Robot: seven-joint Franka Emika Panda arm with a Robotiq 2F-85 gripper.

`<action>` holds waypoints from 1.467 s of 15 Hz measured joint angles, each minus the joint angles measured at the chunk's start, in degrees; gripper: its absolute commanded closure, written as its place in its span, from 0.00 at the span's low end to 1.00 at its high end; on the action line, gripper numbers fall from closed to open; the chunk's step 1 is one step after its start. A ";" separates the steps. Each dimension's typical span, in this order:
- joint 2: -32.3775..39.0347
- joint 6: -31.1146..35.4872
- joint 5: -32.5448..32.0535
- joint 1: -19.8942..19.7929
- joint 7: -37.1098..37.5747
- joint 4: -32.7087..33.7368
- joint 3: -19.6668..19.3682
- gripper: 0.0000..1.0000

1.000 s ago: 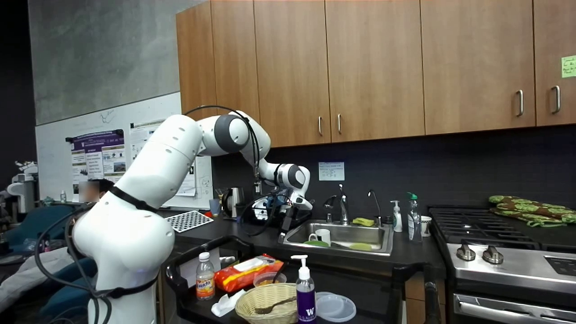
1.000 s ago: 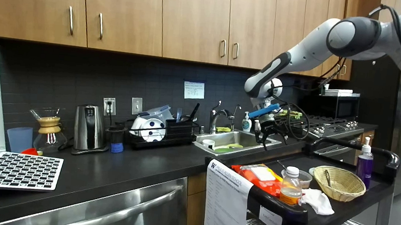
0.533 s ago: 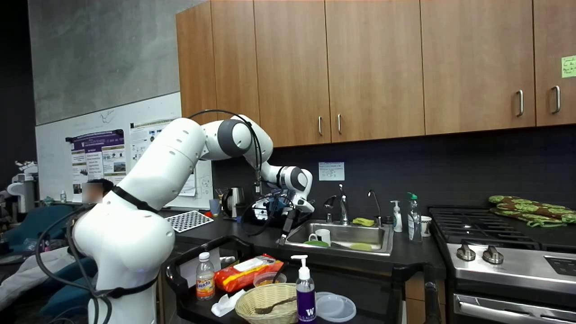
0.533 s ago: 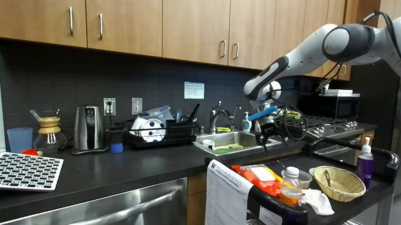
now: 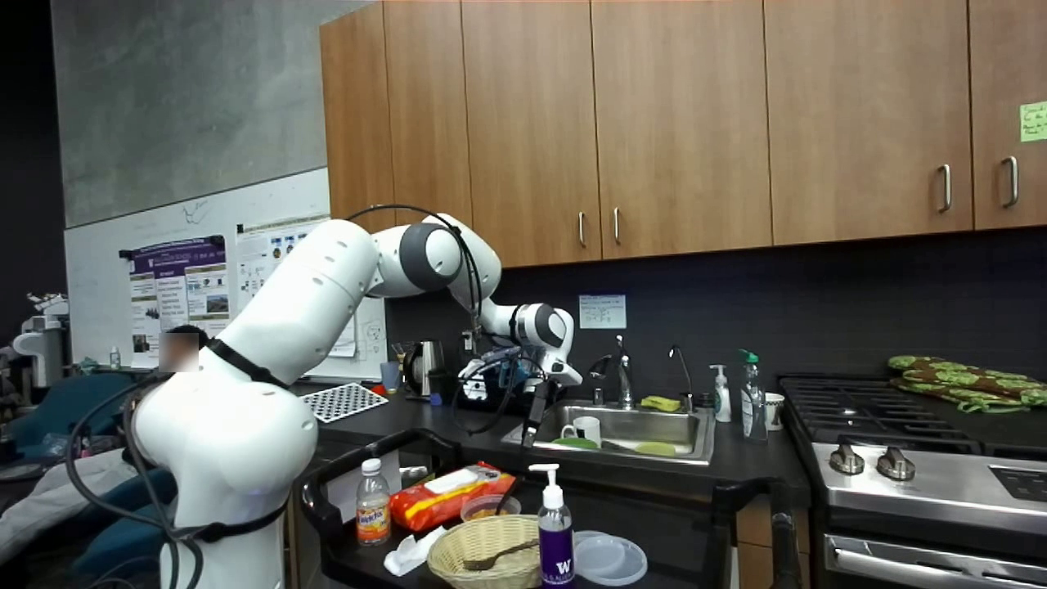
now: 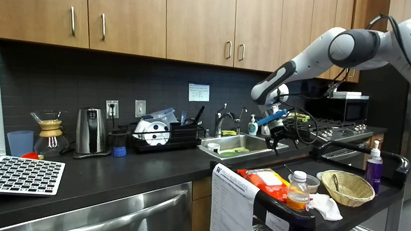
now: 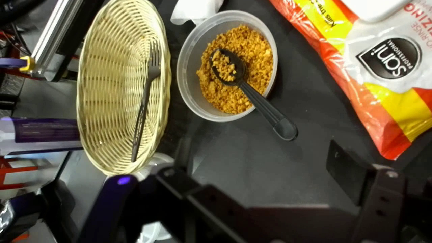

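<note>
My gripper (image 7: 265, 164) is open and empty above the black cart top (image 7: 236, 162) in the wrist view. It also shows in both exterior views (image 5: 532, 421) (image 6: 282, 140). Nearest to it is a black spoon (image 7: 261, 101), whose handle end points toward the gap between the fingers. The spoon's head rests in orange-brown crumbs (image 7: 233, 98) inside a clear round tub (image 7: 189, 74). A wicker basket (image 7: 108, 87) with a dark fork (image 7: 145, 98) in it stands beside the tub. A red and yellow wipes pack (image 7: 364, 98) lies on the other side. The fingers touch none of these.
On the cart also stand an orange-labelled bottle (image 5: 373, 511), a purple pump bottle (image 5: 556, 536), clear lids (image 5: 613, 560) and a white tissue (image 5: 411, 554). The cart has raised black handles (image 6: 360, 147). Behind are a sink (image 5: 702, 433) and a dish rack (image 6: 172, 146).
The arm's upper part has come down a little. The gripper has shifted slightly to the right in the first exterior view. The things on the cart have not moved.
</note>
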 measured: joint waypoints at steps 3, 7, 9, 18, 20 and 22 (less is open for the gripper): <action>0.80 0.00 -1.45 -0.01 -0.78 0.66 -0.16 0.00; 2.30 0.06 -1.73 0.01 -1.66 0.84 -0.16 0.00; 3.11 0.09 -1.73 0.01 -1.84 0.86 -0.16 0.00; 5.25 0.39 -1.73 -0.03 -2.68 -0.12 -0.22 0.00; 5.28 0.46 -1.73 -0.05 -2.73 -0.99 -0.33 0.00; 5.28 0.46 -1.73 -0.06 -2.73 -1.39 -0.47 0.00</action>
